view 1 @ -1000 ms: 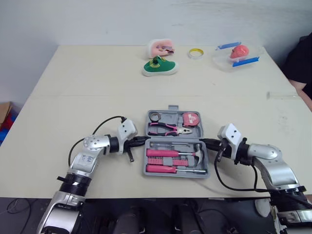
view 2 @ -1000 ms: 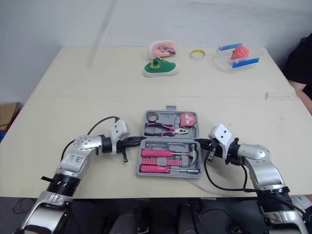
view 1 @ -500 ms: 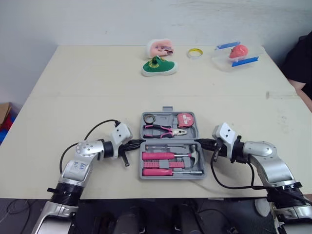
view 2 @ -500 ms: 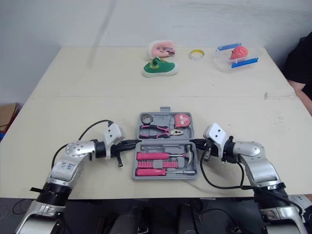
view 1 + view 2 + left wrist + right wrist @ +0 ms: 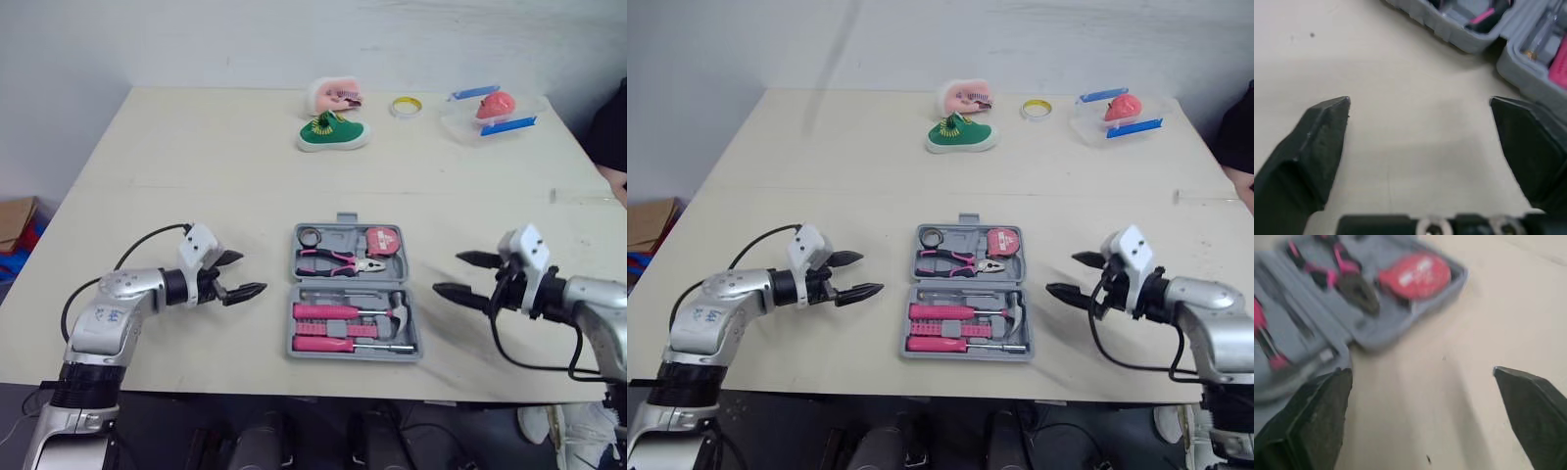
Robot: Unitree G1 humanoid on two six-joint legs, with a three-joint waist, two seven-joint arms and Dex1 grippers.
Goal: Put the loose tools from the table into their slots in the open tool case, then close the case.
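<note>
The open tool case point(image 5: 355, 292) lies flat on the table point(image 5: 196, 157) between the two pincers, touched by neither. The left pincer point(image 5: 251, 273) stands just off the case's left side, its two black fingers spread apart with only bare tabletop between them. The right pincer point(image 5: 448, 274) stands off the case's right side, its fingers likewise apart and holding nothing. Both point inward at the case. From the head, the whole case reads at once: pliers point(image 5: 338, 259) and a red tape measure point(image 5: 380, 239) in the half farther from the pincers' wrists, pink-handled screwdrivers point(image 5: 328, 311) and a hammer point(image 5: 397, 311) in the nearer half. The left wrist view adds the close gap of table ahead of that pincer's fingertips point(image 5: 1327, 127) and the grey wall of the case beyond them. The right wrist view brings the tape measure and pliers near, ahead of its own spread fingers point(image 5: 1322, 406). Far beyond both pincers the head views take in a green shoe point(image 5: 333, 133), a yellow tape roll point(image 5: 405, 106) and a clear container point(image 5: 490, 113).
</note>
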